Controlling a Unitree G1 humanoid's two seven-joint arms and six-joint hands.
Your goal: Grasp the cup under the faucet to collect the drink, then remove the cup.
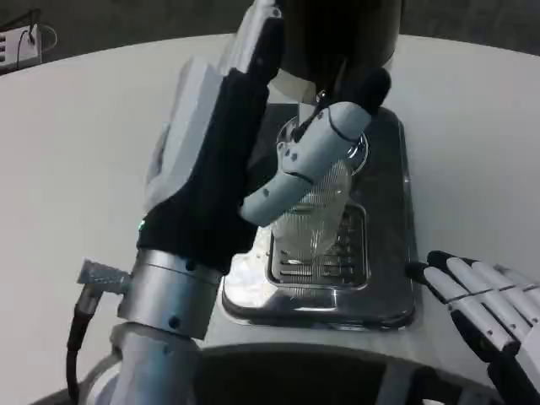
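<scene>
A clear ribbed plastic cup (316, 215) stands upright on the metal drip tray (325, 291) of the drink dispenser (337, 34). My left hand (253, 152) reaches in from the left and is open in front of the cup; its white and black fingers (325, 143) hide part of the cup's upper front. The faucet above the cup is hidden behind those fingers. My right hand (485, 308) is held above the table at the lower right, beside the tray, fingers straight and slightly apart, holding nothing.
The dispenser's dark base (392, 169) and shiny tray rim take up the centre of the round white table (76, 152). A white power strip (18, 44) lies at the far left edge.
</scene>
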